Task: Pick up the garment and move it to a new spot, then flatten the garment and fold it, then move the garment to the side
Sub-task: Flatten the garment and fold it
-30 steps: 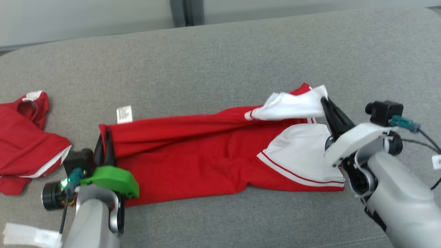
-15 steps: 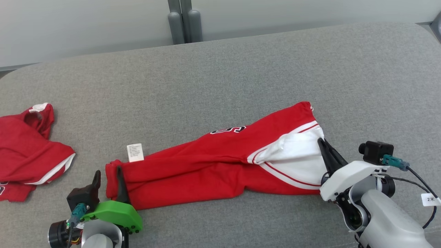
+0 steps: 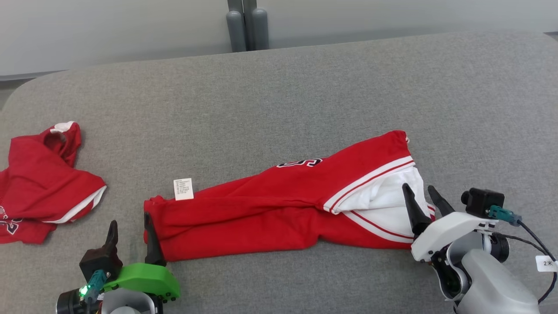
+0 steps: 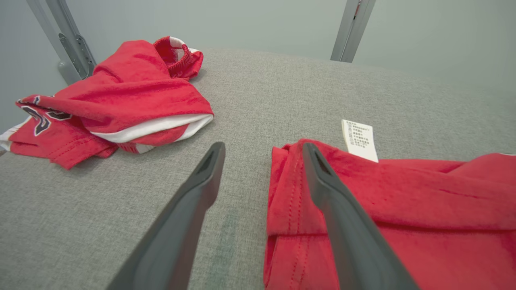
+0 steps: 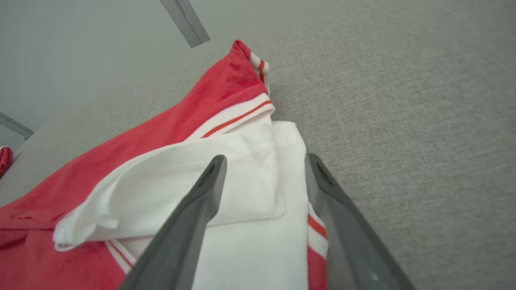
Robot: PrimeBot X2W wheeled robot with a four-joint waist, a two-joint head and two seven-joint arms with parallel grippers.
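A red garment (image 3: 279, 205) with white sleeves and red stripes lies folded lengthwise across the grey cushion, a white care label (image 3: 183, 189) at its left end. My left gripper (image 3: 130, 226) stands open at that left end, one finger (image 4: 338, 209) over the red hem (image 4: 290, 193), the other over bare cushion. At the right end my right gripper (image 3: 422, 199) is open above the white sleeve (image 5: 242, 177), nothing pinched between its fingers (image 5: 193, 217).
A second red garment (image 3: 39, 196) lies crumpled at the cushion's left edge, also in the left wrist view (image 4: 121, 92). The grey cushion (image 3: 305, 87) stretches wide behind, ending at a pale wall with a grey post (image 3: 246, 24).
Both grippers have let go of the garment and opened; the raised sleeve and top layer have dropped flat onto the cushion. Both arms drew back toward me, and the head camera shifted.
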